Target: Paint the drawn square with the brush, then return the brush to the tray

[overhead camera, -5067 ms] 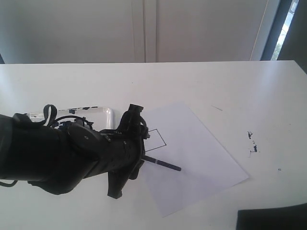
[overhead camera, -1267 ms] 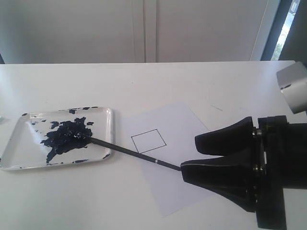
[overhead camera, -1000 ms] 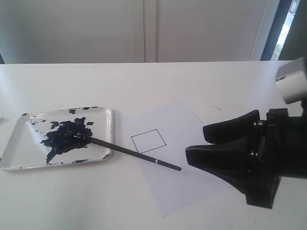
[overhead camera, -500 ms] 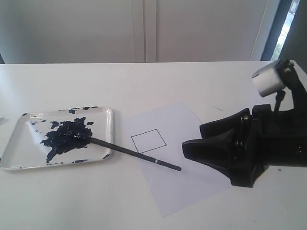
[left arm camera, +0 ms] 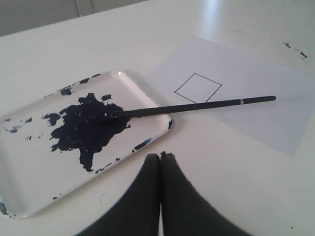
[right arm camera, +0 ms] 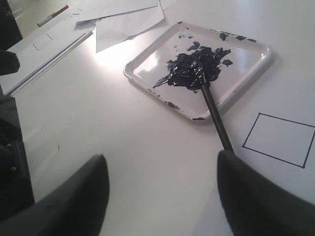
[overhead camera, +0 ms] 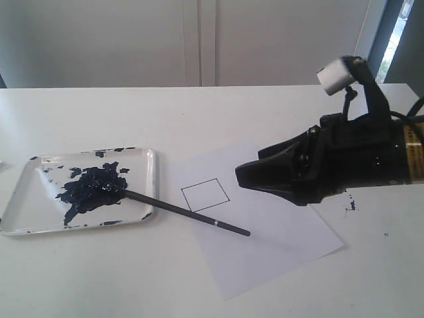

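Observation:
The white tray (overhead camera: 151, 173) with its navy blotch lies on the left of the table. The brush (overhead camera: 189, 211) rests with its tip in the blotch, its handle crossing the rim onto the paper. The drawn square (overhead camera: 205, 195) is a bare black outline just beyond the handle. My right gripper (overhead camera: 246, 169) hovers open over the paper, right of the square, holding nothing. Its wrist view shows the brush (right arm camera: 216, 118), tray (right arm camera: 147, 78) and square (right arm camera: 280, 140) ahead of the open gripper (right arm camera: 160, 157). My left gripper (left arm camera: 160, 156) is shut and empty, beside the tray (left arm camera: 29, 162), short of the brush (left arm camera: 197, 105) and square (left arm camera: 198, 87); it is outside the exterior view.
The white paper sheet (overhead camera: 265, 228) lies tilted in the table's middle. Small dark paint specks (overhead camera: 349, 204) mark the table at right. Loose papers and a pen (right arm camera: 113, 19) lie beyond the tray in the right wrist view. A wall stands behind the table.
The left arm that covered the tray and brush has left the exterior view. The right arm moved from the lower right up and left over the paper. The brush stayed put.

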{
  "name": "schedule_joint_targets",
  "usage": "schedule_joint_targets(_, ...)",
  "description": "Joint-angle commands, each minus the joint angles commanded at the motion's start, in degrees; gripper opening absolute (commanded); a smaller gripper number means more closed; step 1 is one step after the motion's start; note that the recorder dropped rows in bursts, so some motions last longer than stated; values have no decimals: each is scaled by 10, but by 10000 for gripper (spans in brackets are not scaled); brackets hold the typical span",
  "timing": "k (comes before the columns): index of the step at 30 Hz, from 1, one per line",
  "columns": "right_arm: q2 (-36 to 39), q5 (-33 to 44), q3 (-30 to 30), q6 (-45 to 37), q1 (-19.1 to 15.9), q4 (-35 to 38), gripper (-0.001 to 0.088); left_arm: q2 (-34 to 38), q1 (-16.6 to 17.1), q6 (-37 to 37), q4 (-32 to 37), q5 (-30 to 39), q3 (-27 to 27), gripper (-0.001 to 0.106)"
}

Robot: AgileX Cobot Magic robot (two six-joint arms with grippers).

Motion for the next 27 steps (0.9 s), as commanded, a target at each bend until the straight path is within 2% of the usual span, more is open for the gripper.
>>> schedule_joint_targets(4, 41, -5, -23, -12, 1, 0, 600, 4, 0, 0, 12, -18, 0, 0)
schedule_joint_targets(9, 87, -7, -53, -13, 24, 0, 600, 4, 0, -6, 14, -10, 0, 0)
schedule_joint_targets(12, 109, -46, -68, -12, 31, 0, 600, 4, 0, -6, 14, -10, 0, 0)
schedule_joint_targets(24, 117, -86, -66, 9, 33, 1, 600, 4, 0, -8, 12, -14, 0, 0)
schedule_joint_targets(26, 117, -69, -66, 8, 33, 1, 574, 4, 0, -8, 12, -14, 0, 0)
schedule_joint_targets(27, 117, -64, -66, 8, 33, 0, 523, 4, 0, -8, 12, -14, 0, 0)
